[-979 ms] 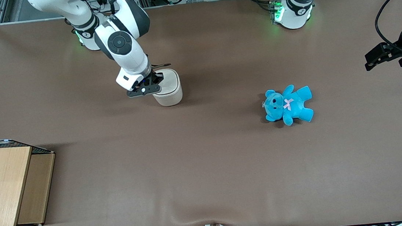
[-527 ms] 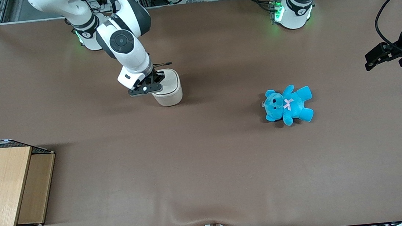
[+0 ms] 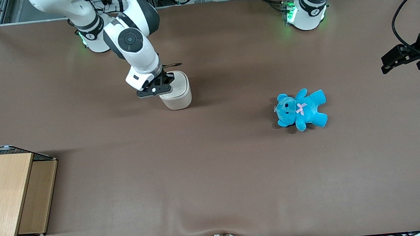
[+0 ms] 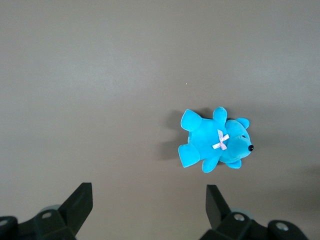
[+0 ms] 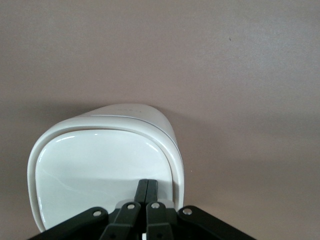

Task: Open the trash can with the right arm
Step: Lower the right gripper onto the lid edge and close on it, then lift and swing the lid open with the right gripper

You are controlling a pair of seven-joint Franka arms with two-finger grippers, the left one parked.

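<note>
The gripper (image 5: 147, 192), its 2 fingers pressed together, rests on the trash can's (image 3: 177, 93) closed lid; right arm (image 3: 134, 48) angled downward.

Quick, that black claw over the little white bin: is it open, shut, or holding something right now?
Gripper: shut, its fingers pressed together with nothing between them, tips over the lid at the edge of the trash can.

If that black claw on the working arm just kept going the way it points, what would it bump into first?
Most likely the lid of the trash can: the gripper, fingers shut, points down at its edge and already looks at or nearly on it.
</note>
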